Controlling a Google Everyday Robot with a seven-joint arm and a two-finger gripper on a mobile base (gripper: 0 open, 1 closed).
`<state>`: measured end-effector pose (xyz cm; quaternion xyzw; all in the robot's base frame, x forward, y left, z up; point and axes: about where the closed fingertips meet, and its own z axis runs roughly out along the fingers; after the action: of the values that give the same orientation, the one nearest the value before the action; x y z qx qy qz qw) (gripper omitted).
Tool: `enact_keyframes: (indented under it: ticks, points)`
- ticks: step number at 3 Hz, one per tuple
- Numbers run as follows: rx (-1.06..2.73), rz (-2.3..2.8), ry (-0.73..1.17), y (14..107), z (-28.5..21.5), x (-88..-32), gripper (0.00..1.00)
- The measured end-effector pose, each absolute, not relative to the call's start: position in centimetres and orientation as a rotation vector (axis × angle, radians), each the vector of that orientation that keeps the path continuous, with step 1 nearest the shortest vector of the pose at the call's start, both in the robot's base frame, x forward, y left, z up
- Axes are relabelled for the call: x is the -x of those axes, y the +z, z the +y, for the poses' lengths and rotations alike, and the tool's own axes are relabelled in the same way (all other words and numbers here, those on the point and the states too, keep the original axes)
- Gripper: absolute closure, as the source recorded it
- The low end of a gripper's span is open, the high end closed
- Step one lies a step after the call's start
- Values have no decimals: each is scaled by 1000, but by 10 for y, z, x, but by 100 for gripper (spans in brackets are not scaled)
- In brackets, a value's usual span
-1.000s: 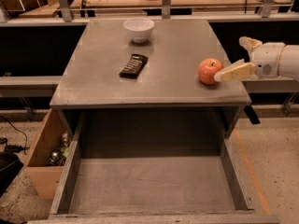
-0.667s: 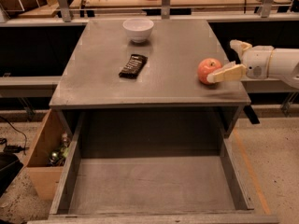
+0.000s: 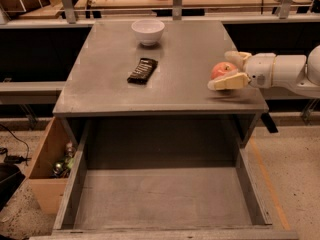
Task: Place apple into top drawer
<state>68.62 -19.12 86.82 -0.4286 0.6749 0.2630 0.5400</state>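
Note:
The red-orange apple (image 3: pixel 221 69) sits on the grey table (image 3: pixel 165 84) near its right edge. My gripper (image 3: pixel 231 70) reaches in from the right at tabletop height. Its two cream fingers are spread, one behind the apple (image 3: pixel 237 57) and one in front (image 3: pixel 227 82), so the apple lies between them. I cannot see whether the pads press on it. The top drawer (image 3: pixel 165 199) is pulled fully out below the table's front edge, and its flat grey bottom is bare.
A white bowl (image 3: pixel 148 31) stands at the back middle of the table. A dark snack bar (image 3: pixel 142 70) lies left of centre. A tan wooden box (image 3: pixel 47 171) with bottles stands on the floor left of the drawer. Wooden benches line the back.
My gripper has moved left along the table's right edge. The near finger that lay beside the apple now sits in front of it, with the far finger behind. The apple has stayed put.

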Motion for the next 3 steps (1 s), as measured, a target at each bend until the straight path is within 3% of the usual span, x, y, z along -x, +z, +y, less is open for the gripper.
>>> enact_keyframes:
  ticks: [3]
  points:
    - [1064, 1612, 662, 860, -166, -682, 88]
